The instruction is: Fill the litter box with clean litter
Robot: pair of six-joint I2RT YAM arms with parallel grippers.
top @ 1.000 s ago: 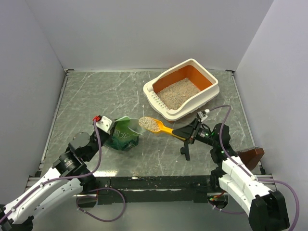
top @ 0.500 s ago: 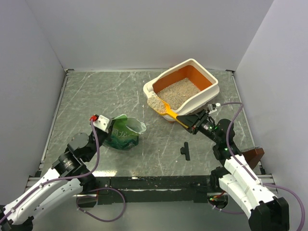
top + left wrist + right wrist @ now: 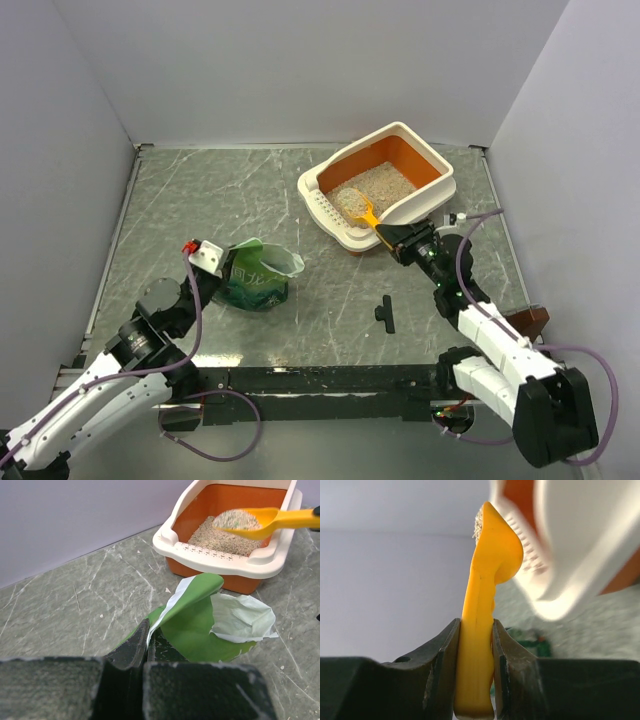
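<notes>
Orange-yellow plastic is what has moved: the scoop (image 3: 360, 206) now stands with its bowl over the inside of the litter box (image 3: 328, 215). Half a second ago we recorded that bowl at the slotted rim, and a second ago it was out over the table (image 3: 190, 200) beside the green bag (image 3: 258, 280). The right gripper (image 3: 392, 238) has travelled with it towards 12 o'clock, and its fingers are clamped on the scoop handle at the box's 6 o'clock wall. The left gripper (image 3: 148, 640) is pinched on the edge of the bag and has barely shifted.

The litter box sits at 1 o'clock on the table. Clean litter (image 3: 385, 182) covers most of its floor, and the orange inner walls show above it. The scoop bowl carries a heaped load of the same granules, seen in the left wrist view. The bag lies at 8 o'clock from the box with its mouth open towards it; we cannot see its contents. A small black part (image 3: 385, 313) lies on the table at 6 o'clock from the box.
</notes>
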